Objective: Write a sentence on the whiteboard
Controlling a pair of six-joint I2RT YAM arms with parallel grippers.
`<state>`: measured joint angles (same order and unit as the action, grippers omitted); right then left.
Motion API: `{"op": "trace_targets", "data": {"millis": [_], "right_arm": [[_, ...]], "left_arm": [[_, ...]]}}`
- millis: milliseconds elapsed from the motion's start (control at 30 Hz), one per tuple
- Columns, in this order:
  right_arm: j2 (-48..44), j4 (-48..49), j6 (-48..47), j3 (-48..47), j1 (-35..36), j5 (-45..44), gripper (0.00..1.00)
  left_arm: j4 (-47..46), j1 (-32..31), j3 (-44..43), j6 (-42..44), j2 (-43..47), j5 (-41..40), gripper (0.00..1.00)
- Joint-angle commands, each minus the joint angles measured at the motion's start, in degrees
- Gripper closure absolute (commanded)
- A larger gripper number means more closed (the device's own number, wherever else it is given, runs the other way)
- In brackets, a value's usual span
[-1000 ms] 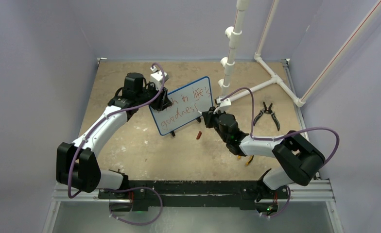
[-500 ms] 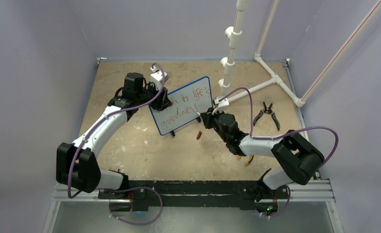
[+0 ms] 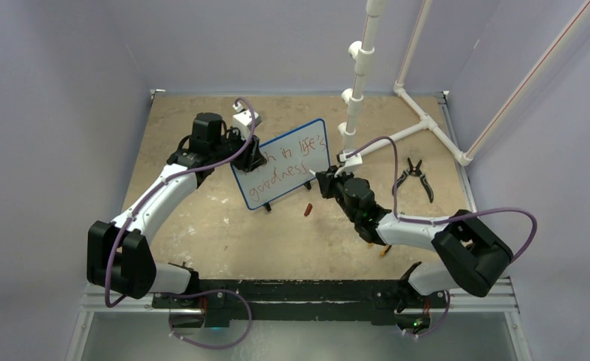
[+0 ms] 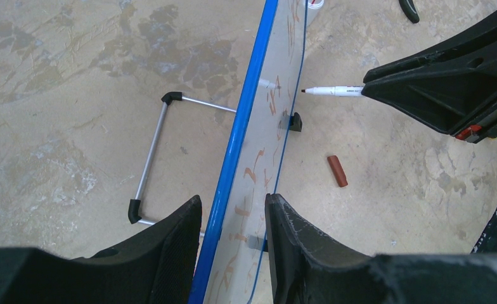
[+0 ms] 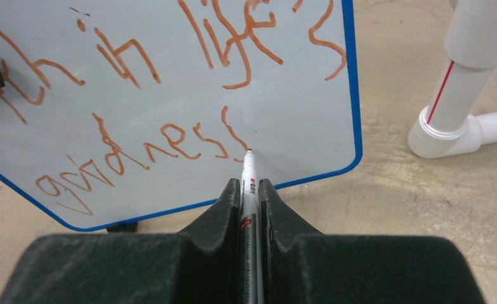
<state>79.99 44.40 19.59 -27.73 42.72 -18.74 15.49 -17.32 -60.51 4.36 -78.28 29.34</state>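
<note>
Whiteboard (image 3: pixel 281 170) in half-open left claw (image 4: pixel 232 209)

A: What's the right hand (image 5: pixel 249 185) got?
B: Clamped on a marker (image 5: pixel 248 166), tip close to the whiteboard (image 5: pixel 296 114) ahead, beside the last red stroke of the sentence (image 5: pixel 173 140).
A: To its right?
B: A white pipe (image 5: pixel 464 76) standing on the worktop (image 5: pixel 423 209).

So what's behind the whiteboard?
Behind the whiteboard a thin metal prop frame with black corners rests on the table, and one finger of the left hand sits against its back. Where the frame joins the board is hidden by the board itself.
</note>
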Motion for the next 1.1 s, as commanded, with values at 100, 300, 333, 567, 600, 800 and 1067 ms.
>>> {"op": "trace_targets", "data": {"millis": [100, 300, 333, 567, 600, 800, 1067], "right_arm": [[1.1, 0.4, 1.3, -1.3, -0.3, -2.9, 1.00], [2.7, 1.4, 1.1, -2.3, -0.4, -2.6, 1.00], [2.9, 1.5, 1.1, -2.4, -0.4, -2.6, 1.00], [4.0, 2.1, 1.0, -3.2, -0.4, -2.8, 1.00], [4.2, 2.2, 0.9, -3.3, -0.4, -2.8, 1.00], [5.0, 2.8, 1.1, -3.5, -0.5, -2.8, 1.00], [5.2, 3.1, 1.1, -3.3, -0.6, -2.9, 1.00]], "left_arm": [[-1.5, 0.0, 0.1, 1.4, 1.8, 1.5, 1.00], [-1.5, 0.0, 0.1, 1.4, 1.8, 1.5, 1.00], [-1.5, 0.0, 0.1, 1.4, 1.8, 1.4, 1.00], [-1.6, 0.0, 0.1, 1.4, 1.8, 1.6, 1.00], [-1.6, 0.0, 0.1, 1.4, 1.8, 1.6, 1.00], [-1.6, 0.0, 0.1, 1.4, 1.8, 1.7, 1.00], [-1.6, 0.0, 0.1, 1.4, 1.9, 1.8, 1.00]]}}
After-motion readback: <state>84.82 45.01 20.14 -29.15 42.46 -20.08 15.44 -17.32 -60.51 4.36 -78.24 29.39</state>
